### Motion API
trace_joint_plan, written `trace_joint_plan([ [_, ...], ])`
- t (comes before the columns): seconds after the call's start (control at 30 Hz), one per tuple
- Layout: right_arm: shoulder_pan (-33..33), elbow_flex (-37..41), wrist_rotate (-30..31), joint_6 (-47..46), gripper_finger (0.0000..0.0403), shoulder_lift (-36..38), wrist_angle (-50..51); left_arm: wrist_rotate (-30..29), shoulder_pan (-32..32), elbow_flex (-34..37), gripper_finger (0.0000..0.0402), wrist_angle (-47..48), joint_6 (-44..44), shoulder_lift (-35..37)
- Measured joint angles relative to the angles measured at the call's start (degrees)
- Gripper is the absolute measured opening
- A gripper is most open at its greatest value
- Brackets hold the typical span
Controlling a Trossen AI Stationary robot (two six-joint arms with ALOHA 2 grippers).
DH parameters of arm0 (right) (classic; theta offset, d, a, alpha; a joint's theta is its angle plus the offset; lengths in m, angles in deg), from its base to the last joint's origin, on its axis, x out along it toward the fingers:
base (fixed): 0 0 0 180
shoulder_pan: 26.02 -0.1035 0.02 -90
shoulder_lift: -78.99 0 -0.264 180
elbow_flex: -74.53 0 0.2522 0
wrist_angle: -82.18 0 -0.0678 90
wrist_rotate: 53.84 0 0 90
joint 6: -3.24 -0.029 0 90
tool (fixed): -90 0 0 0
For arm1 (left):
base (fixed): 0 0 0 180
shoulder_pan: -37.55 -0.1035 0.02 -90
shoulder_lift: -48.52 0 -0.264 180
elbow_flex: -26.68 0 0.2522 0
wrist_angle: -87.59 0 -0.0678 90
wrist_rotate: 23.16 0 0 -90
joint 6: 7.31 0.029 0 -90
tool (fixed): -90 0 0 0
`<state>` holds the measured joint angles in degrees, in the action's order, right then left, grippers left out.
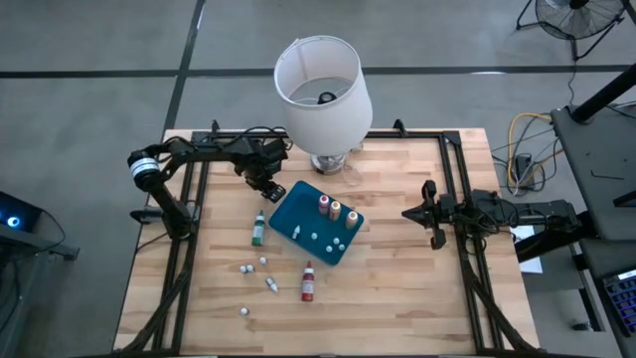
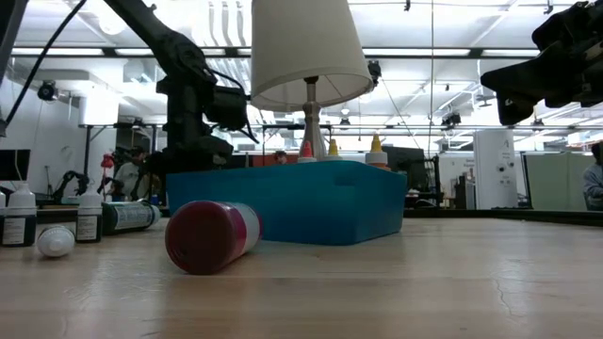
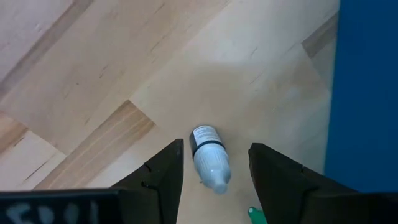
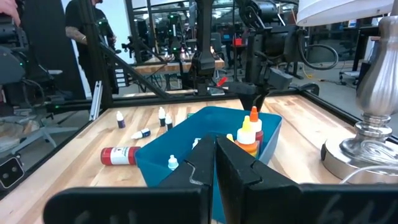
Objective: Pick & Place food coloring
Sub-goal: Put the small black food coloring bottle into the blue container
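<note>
- High view: left gripper (image 1: 270, 187) hangs just beside the blue tray (image 1: 288, 217), jaws spread and holding nothing.
- Green bottle (image 1: 258, 229) and red bottle (image 1: 308, 282) lie on the table (image 1: 417, 298); 3 bottles (image 1: 337, 210) stand in the tray.
- Right gripper (image 1: 429, 213) waits well apart, jaws pressed together.

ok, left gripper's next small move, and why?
Probably lower straight down. The left gripper hangs open by the blue tray's edge, fingers on either side of a small bottle standing on the table, not yet touching it. Then close.
</note>
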<state>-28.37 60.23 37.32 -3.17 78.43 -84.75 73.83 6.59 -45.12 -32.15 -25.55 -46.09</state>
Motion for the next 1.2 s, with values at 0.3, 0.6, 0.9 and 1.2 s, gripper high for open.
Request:
trace_joint_plan([
  [0.3,0.0,0.0,0.0,0.0,0.0008,0.0,0.0,0.0,0.0,0.0,0.0122,1.1,0.1,0.0],
  [0.6,0.0,0.0,0.0,0.0,0.0009,0.0,0.0,0.0,0.0,0.0,0.0091,1.1,0.2,0.0],
  [0.9,0.0,0.0,0.0,0.0,0.0008,0.0,0.0,0.0,0.0,0.0,0.0046,2.0,0.6,0.0],
  [1.2,0.0,0.0,0.0,0.0,0.0009,0.0,0.0,0.0,0.0,-2.1,0.0047,7.3,1.9,0.2],
])
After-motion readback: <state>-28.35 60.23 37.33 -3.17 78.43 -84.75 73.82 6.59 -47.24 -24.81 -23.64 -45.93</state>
